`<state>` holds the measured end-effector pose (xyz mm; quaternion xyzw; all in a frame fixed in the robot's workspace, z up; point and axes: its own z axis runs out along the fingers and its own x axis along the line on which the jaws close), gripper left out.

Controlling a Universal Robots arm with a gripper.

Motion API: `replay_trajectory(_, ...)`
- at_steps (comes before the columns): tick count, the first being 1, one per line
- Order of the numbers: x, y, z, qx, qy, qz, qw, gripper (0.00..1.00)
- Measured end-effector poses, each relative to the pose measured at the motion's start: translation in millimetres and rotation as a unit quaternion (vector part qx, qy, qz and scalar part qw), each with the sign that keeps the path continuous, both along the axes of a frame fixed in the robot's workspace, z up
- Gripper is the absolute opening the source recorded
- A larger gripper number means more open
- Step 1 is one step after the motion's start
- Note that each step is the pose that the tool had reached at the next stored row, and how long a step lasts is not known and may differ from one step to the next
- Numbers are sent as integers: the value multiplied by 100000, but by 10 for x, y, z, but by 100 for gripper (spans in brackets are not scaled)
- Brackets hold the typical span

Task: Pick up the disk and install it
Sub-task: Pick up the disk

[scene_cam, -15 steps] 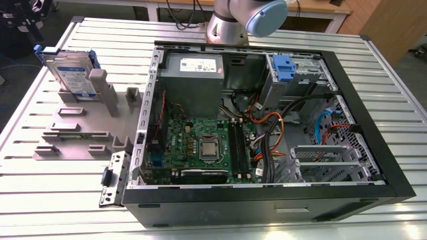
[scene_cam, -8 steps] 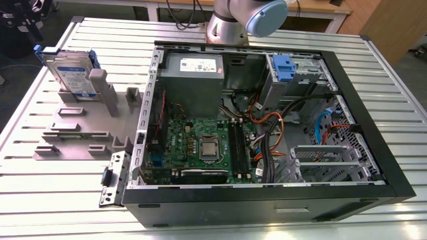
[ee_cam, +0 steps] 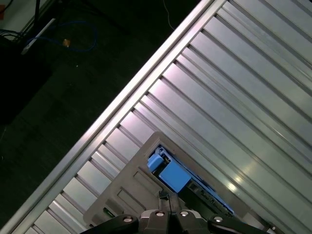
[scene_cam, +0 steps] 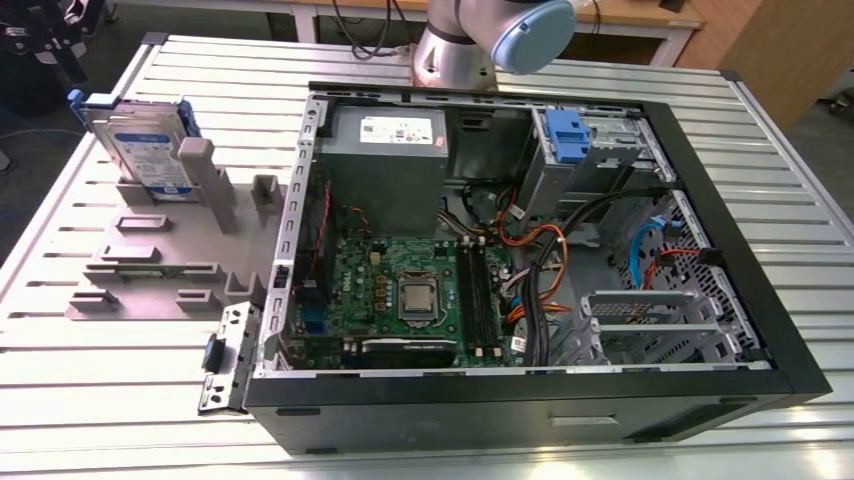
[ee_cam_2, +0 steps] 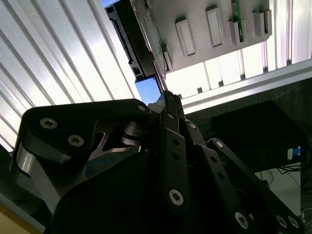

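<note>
The open computer case (scene_cam: 534, 400) takes up the near and middle part of the slatted table (scene_cam: 747, 180). At its far end sits an empty drive bay with a blue latch (scene_cam: 567, 135), which is probably where the disk goes. To the exterior view's left of the case is a grey fixture (scene_cam: 147, 270) made of slotted blocks. The disk (scene_cam: 140, 150) stands on edge in the far end of this fixture, well apart from the case. Its label faces out and its blue carrier runs along the top.

In both wrist views the gripper (ee_cam: 170, 214) (ee_cam_2: 167, 100) points toward the blue carrier end of the disk (ee_cam: 170, 173) (ee_cam_2: 147, 90). Its jaws appear pressed together with nothing between them. The gap between the tips and the carrier cannot be judged.

The step in hand is judged to be the approach for the pick. To do it well, the jaws need to be spread wider than the disk's thin dimension before they reach it, and centred across its flat faces rather than on the carrier's thin plastic rim. The descent should follow the line of the slot. A skewed approach could tip the disk or jam it against the fixture walls.
</note>
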<state>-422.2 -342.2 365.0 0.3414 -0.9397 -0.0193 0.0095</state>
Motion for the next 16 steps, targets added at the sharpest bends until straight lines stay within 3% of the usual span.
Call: replay_trajectory(16,0,0,0,0,2,380,99999,11)
